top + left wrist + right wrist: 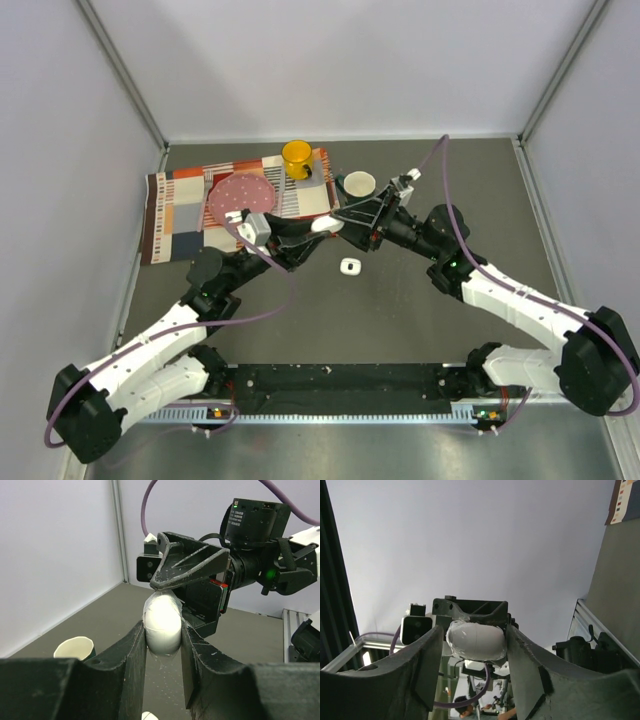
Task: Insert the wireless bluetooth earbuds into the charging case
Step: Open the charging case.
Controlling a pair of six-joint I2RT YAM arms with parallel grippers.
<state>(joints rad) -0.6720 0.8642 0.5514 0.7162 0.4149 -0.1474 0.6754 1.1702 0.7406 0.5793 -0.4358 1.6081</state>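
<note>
I hold the small, smooth white pebble-shaped plastic charging case up off the dark grey table, left gripper pinching its lower half, right gripper opening at its top, likely to pry the lid open.

left arm & right arm: white links, blk joints, purple cable along each. left gripper, right gripper matte blk plastic; green led on right wrist.

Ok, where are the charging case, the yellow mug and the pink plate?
charging case [162, 622]: left wrist view, its white side.
yellow mug [297, 158]: top external view, its body.
pink plate [241, 199]: top external view, its bare middle.
</note>
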